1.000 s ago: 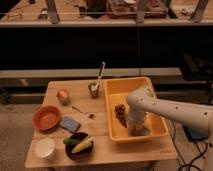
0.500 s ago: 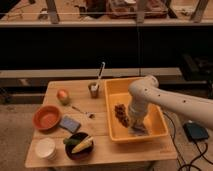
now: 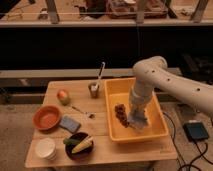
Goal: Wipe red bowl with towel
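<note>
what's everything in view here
table: 1, wood, centre
red bowl: 1, red, table left
apple: 1, red-yellow, behind red bowl
cup: 1, brown, left of bin
spoon: 1, dark, mid table
sponge: 1, blue, beside red bowl
dark bowl: 1, black, front, food inside
white cup: 1, white, front left
bin: 1, yellow, table right
brown bits: several, brown, in bin
cloth: 1, grey, in gripper above bin
box: 1, black, floor right
arm: 1, white, over bin
gripper: 1, white, above bin

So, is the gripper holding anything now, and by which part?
Yes, the towel, by its upper edge. The gripper is above the yellow tray, at the upper edge of the towel.
</note>
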Robot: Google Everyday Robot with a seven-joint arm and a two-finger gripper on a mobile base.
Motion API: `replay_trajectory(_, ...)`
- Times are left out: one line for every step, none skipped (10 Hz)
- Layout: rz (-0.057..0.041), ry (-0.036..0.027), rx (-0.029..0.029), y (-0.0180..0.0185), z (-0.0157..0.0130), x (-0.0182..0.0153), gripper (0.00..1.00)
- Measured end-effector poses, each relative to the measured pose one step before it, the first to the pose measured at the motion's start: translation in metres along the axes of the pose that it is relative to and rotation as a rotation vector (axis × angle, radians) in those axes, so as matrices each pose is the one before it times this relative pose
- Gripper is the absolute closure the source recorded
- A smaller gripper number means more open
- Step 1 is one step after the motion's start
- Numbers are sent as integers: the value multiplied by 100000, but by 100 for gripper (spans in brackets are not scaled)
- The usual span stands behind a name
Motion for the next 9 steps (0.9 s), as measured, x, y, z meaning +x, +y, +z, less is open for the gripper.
replay_trajectory(-824,774,1050,-278,-430,299,100)
replay_trajectory(-2017,2342,2172,-1156,-887,718,100)
replay_trajectory(-1850,1992,1599,-1262,-541,645,100)
replay_trajectory(-2411,1945,1622,-1661,-436,732,100)
replay_trajectory(-2934,1702,1392,-1925,-296,783,100)
replay_trajectory(-4066,1985,1483,-2651,-182,1152,100)
replay_trajectory(-3241,1490,1442,-2348,26,1086,100)
replay_trajectory(-3248,734,1286,-2014,191,850,100)
replay_trajectory(-945,204,488,-575,50,233,100)
